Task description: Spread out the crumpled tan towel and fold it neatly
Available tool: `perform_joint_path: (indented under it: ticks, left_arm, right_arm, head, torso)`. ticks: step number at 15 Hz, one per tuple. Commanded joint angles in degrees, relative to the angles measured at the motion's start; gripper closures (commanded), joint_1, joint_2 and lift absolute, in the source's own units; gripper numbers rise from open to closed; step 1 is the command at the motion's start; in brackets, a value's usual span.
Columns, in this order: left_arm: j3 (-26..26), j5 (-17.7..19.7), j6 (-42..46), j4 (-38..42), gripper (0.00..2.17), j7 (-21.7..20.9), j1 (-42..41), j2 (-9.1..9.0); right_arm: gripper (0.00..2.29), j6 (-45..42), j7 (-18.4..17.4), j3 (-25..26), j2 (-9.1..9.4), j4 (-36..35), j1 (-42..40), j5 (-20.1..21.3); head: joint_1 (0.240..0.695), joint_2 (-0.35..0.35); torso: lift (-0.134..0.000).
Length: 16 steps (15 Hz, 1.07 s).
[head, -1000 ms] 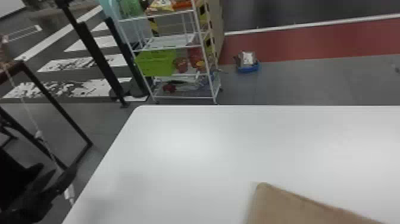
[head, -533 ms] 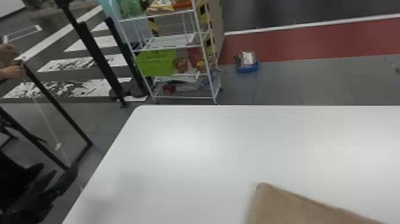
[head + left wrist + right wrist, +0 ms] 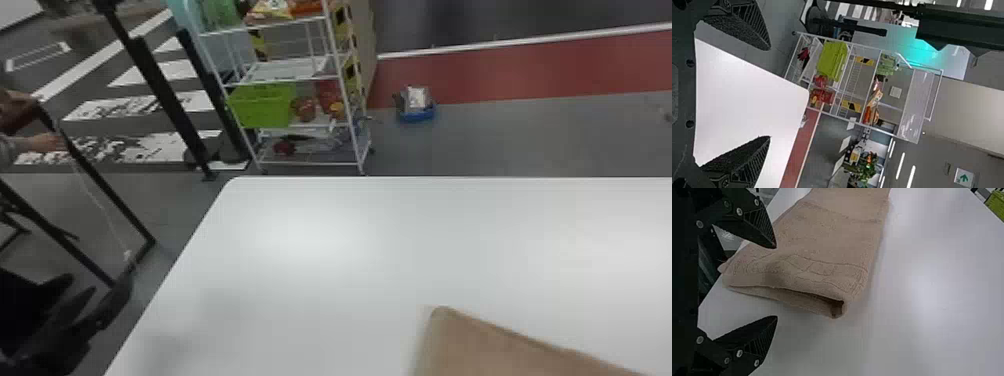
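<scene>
At the bottom left of the head view, off the table's left edge, is my left gripper [image 3: 112, 300]. The left wrist view has that left gripper [image 3: 770, 94] open, nothing between its fingers. The tan towel [image 3: 490, 345] lies at the head view's bottom edge, right of centre, with one corner and a straight edge visible. In the right wrist view the towel [image 3: 820, 239] lies flat in folded layers, a dark gap between them at its near end. My right gripper [image 3: 777, 282] is open there, its fingers apart close to that end, holding nothing.
The white table [image 3: 350, 240] spreads around the towel. Beyond its far edge stands a white wire cart [image 3: 280, 75] with a green basket [image 3: 262, 105]. A blue container [image 3: 417, 112] sits on the floor behind. Black frame legs [image 3: 105, 185] stand left of the table.
A person's hand and the cord at the left edge have shifted. The left gripper and towel look unmoved in the head view.
</scene>
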<state>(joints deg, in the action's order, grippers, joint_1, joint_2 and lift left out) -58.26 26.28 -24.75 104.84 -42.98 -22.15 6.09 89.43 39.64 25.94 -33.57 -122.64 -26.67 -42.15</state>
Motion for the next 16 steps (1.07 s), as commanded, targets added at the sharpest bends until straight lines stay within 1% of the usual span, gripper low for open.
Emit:
perform_joint_path:
  ticks: [1, 5, 8, 10, 12, 13, 14, 15, 16]
  left_arm:
    - [-0.10, 0.00, 0.00, 0.01, 0.08, 0.00, 0.00, 0.15]
    - [-0.18, 0.00, 0.00, 0.01, 0.08, 0.09, 0.00, 0.15]
    - [-0.27, 0.00, 0.00, -0.08, 0.08, 0.26, 0.00, 0.32]
    - [-0.27, 0.00, 0.00, -0.17, 0.08, 0.35, 0.00, 0.41]
    - [-0.18, 0.00, 0.00, -0.17, 0.08, 0.44, 0.09, 0.41]
    - [-0.18, 0.00, 0.00, -0.25, 0.08, 0.44, 0.09, 0.41]
    - [-0.18, 0.00, 0.00, -0.25, 0.08, 0.44, 0.09, 0.41]
    - [-0.18, 0.00, 0.00, -0.25, 0.08, 0.44, 0.09, 0.41]
    - [-0.27, 0.00, 0.00, -0.25, 0.08, 0.44, 0.09, 0.41]
  right_arm:
    - [0.29, 0.65, 0.00, -1.16, 0.00, 0.03, 0.65, 0.58]
    - [0.29, 0.65, -0.44, -3.88, 0.00, 0.29, 2.76, 1.72]
    - [0.30, 0.65, -0.61, -6.69, 0.00, 0.91, 3.64, 3.57]
    - [0.44, 0.65, -0.70, -8.45, 0.00, 1.44, 4.25, 4.27]
    - [0.55, 0.65, -0.79, -8.54, 0.35, 1.52, 4.52, 4.36]
    - [0.68, 0.65, -0.88, -8.54, 0.44, 1.52, 4.69, 4.45]
    - [0.76, 0.65, -1.05, -8.54, 0.53, 1.61, 4.78, 4.54]
    - [0.77, 0.65, -1.49, -8.19, 0.70, 1.79, 4.87, 4.36]
    - [0.91, 0.65, -1.67, -7.66, 0.88, 2.40, 5.40, 4.36]
  head:
    - [0.695, 0.350]
    - [0.695, 0.350]
    - [0.695, 0.350]
    - [0.695, 0.350]
    - [0.695, 0.350]
    - [0.695, 0.350]
    - [0.695, 0.350]
    - [0.695, 0.350]
    - [0.695, 0.350]
  torso:
    - [-0.122]
    - [-0.122]
    - [-0.122]
    - [-0.122]
    - [-0.122]
    - [-0.122]
    - [-0.122]
    - [-0.122]
    - [-0.122]
